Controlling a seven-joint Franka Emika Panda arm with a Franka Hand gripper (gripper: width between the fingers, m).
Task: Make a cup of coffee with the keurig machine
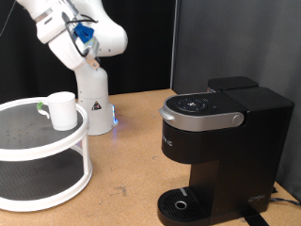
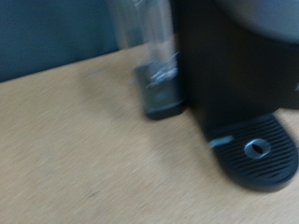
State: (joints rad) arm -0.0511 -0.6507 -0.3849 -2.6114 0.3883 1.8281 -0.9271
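A plain white cylindrical cup stood on the top tier of a round white two-tier shelf at the exterior view's left; it looked light, rigid and smooth, best gripped across its rim. The boxy black keurig machine sat right, lid down, drip tray bare. The gripper showed, but whether it was open I cannot tell.

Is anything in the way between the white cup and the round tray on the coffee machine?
Nothing visible. The cup sits on the white shelf at the exterior view's left; only bare table lies between it and the coffee machine. Its drip tray holds nothing. The gripper is visible.
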